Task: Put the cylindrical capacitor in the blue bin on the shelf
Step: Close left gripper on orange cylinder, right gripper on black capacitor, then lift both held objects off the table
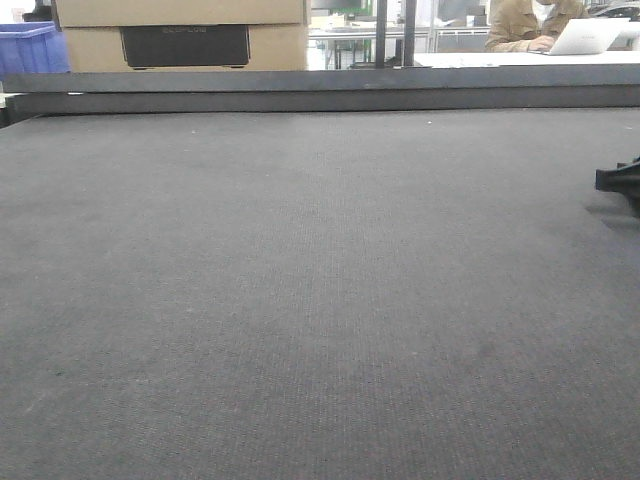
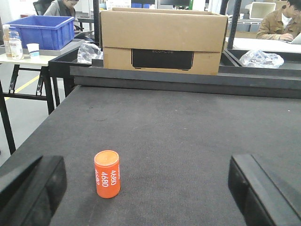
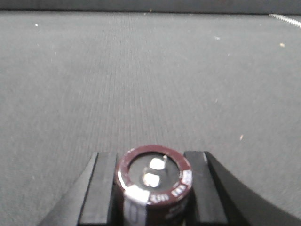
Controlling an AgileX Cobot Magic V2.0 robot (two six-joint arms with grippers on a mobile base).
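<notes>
Though no shelf was shown beyond the table (image 1: 300, 300) and box (image 2: 162, 40), the grasp step was judged done, the right gripper (image 3: 151, 188) being clamped on the capacitor (image 3: 153, 172), so a lift and carry was called for, clear of the left gripper (image 2: 149, 188), held spread, and the orange cell (image 2: 107, 173) before it.

In the left wrist view I read "4680" twice, white on the small orange cylinder (image 2: 107, 174) at seven o'clock. The black panel (image 2: 162, 59) on the brown cardboard box (image 2: 162, 30) at twelve faintly says "ECOFLOW". White print on the dark cylindrical capacitor (image 3: 154, 176) is too blurred to read.
</notes>
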